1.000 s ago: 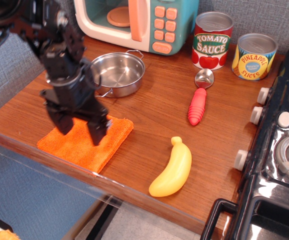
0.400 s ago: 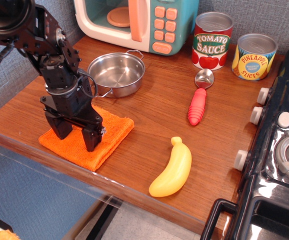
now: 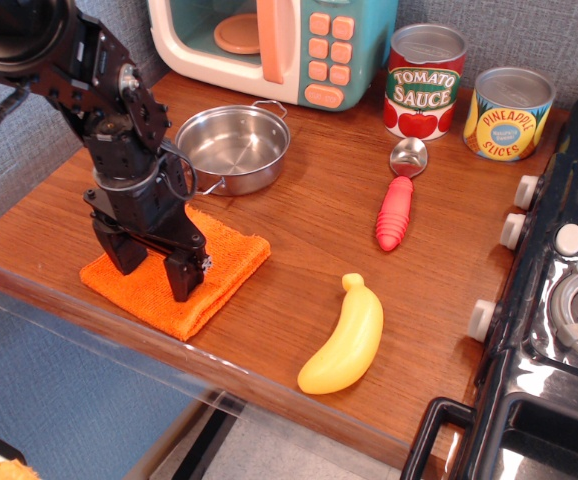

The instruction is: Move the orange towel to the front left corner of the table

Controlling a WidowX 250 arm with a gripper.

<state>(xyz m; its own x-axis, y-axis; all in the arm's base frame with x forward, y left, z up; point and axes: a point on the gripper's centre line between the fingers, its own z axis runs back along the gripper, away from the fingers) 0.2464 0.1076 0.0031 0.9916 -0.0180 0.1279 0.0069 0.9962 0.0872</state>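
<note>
Black robot gripper (image 3: pixel 153 278) is down on the bright orange folded terry towel (image 3: pixel 177 276) now. 1 s ago it hung just above the cloth, 0.4 s ago it had dropped onto it, and it's barely moved since. Fingers (image 3: pixel 183 280) stand apart, tips pressed on the cloth w/ orange showing between them; nothing pinched yet, as far as I can see. Towel's edge has crept a touch vs the earlier shots, so it's prob. being nudged or pinned. My read: grasp or drag step is just starting, move itself not yet done.

Towel sits on the dark brown wood-grain table (image 3: pixel 299 225), near the front edge toward the left, its near corner close to the rim. Still much further to go, I'd judge.

Surface: shiny steel pot (image 3: pixel 233 147) just behind the towel, apart from it. Yellow toy banana (image 3: pixel 347 336) well to the right, red-handled scoop (image 3: pixel 398 201) beyond. 2 cans at the back: tomato sauce can (image 3: pixel 425 80), pineapple slices can (image 3: pixel 509 112). Teal toy microwave (image 3: pixel 274 45) back left, black toy stove (image 3: pixel 559 290) at right. Grey wall (image 3: pixel 509 30) behind.
</note>
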